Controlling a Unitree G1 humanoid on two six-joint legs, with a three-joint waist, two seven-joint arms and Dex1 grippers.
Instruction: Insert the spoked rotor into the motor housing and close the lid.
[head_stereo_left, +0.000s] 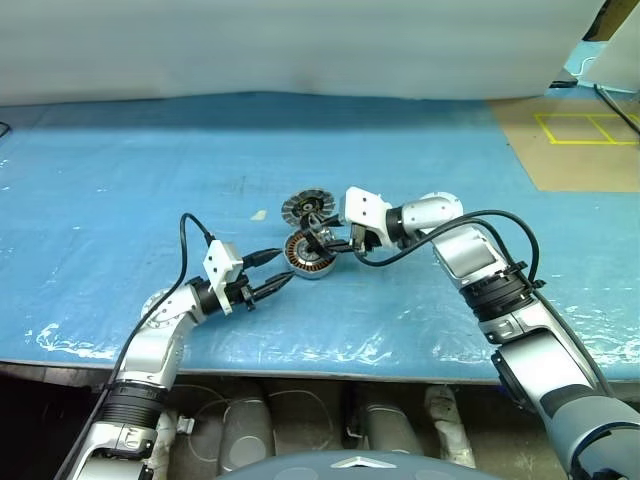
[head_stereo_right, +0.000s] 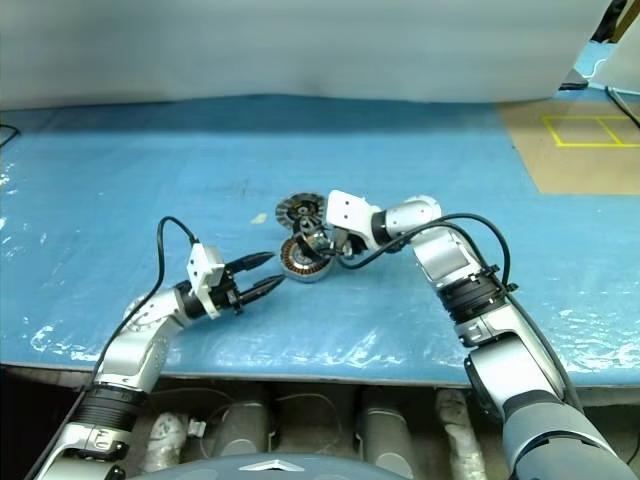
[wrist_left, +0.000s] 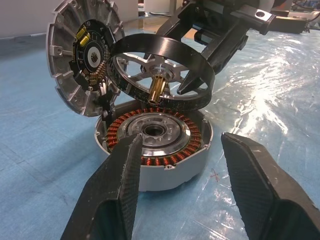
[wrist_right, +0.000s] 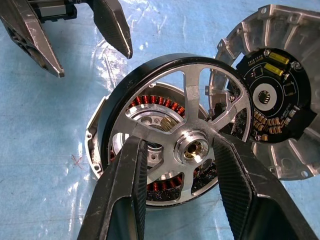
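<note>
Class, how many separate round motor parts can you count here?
3: the housing on the table, the spoked rotor held over it by the right gripper, the ribbed disc leaning behind.

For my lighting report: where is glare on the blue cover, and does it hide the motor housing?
Left wrist view: bright glare on the blue cover beside the motor housing, windings unhidden. Left eye view: white glints along the cover's near edge, far from it.

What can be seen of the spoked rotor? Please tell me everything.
The spoked rotor is a black ring with silver metal spokes meeting at a shiny hub, from which a brass-coloured shaft sticks out. The right claw holds it by the spokes near the hub. It hangs tilted just above the motor housing, with its shaft pointing down toward the housing. It is not yet seated.
</note>
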